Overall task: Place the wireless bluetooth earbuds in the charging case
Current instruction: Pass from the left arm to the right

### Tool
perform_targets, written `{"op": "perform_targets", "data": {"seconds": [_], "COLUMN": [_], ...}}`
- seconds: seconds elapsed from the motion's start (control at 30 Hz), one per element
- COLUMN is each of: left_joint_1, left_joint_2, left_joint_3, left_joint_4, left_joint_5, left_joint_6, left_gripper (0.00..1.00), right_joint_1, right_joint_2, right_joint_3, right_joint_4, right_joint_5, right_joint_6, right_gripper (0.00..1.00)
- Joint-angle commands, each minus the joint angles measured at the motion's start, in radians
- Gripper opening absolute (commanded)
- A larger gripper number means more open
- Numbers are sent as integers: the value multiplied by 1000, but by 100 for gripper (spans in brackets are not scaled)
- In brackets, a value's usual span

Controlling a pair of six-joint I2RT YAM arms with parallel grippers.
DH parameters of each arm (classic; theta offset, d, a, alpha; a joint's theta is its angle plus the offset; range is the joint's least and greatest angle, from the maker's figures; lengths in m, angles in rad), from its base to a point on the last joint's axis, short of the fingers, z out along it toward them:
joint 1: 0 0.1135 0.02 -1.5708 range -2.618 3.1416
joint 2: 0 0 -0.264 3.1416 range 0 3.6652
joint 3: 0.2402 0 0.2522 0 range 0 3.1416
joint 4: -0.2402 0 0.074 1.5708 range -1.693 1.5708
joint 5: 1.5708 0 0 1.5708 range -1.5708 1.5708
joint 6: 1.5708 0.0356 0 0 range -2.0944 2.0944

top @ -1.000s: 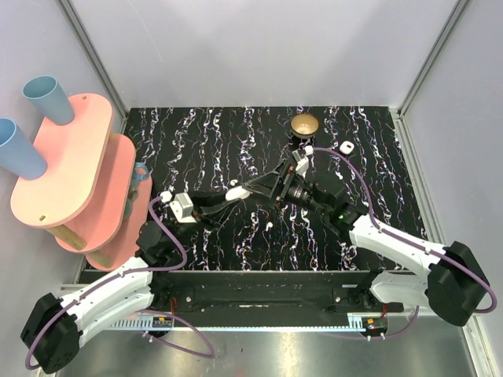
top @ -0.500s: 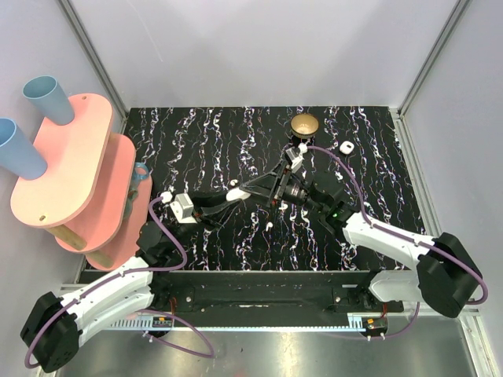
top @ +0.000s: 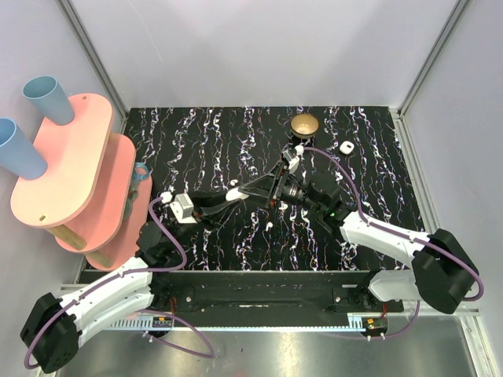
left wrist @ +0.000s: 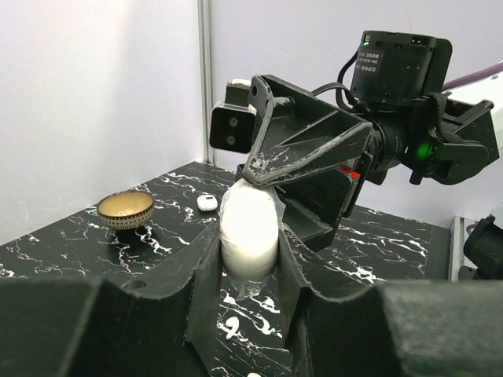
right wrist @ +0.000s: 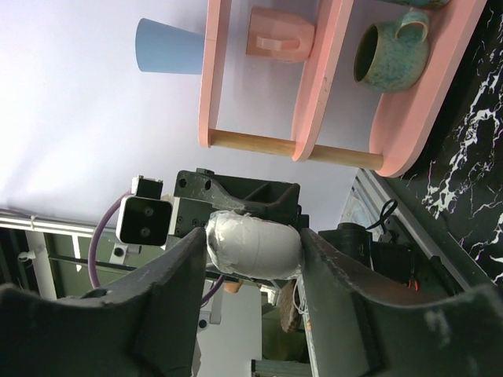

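Small white rounded plastic charging case (left wrist: 249,232): pinched in left tool (left wrist: 247,267) above black white-veined counter (top: 196,141); right tool (right wrist: 253,243) brackets its upper end, clamping cannot be told; tiny glossy white plastic earbuds (top: 268,224) lie loose on the counter; a steady left hold and gentle lid-pry seem advisable.

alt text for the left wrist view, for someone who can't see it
The left tool grips the white charging case upright between its black fingers, with the right tool meeting its top from behind. On the black marbled table sit a gold dish at left and a small white rounded block beside it.
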Motion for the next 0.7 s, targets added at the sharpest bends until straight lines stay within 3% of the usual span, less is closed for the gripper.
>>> {"op": "perform_targets", "data": {"seconds": [0.0, 0.23, 0.43, 0.67], "left_joint_1": [-5, -6, -6, -6], "left_joint_2": [-14, -14, -11, -11], "left_joint_3": [-3, 9, 23, 24], "left_joint_4": [38, 0, -23, -29], "left_joint_5": [2, 6, -3, -4], "left_joint_6": [19, 32, 2, -21], "left_gripper": [1, 1, 18, 36], "right_joint_1": [1, 1, 1, 1], "right_joint_2": [6, 29, 44, 43], "right_joint_3": [-2, -10, -24, -31], "right_joint_4": [90, 151, 211, 237], "right_joint_5": [-22, -34, -40, -34], "right_joint_6": [31, 67, 86, 93], "right_gripper": [55, 34, 9, 3]}}
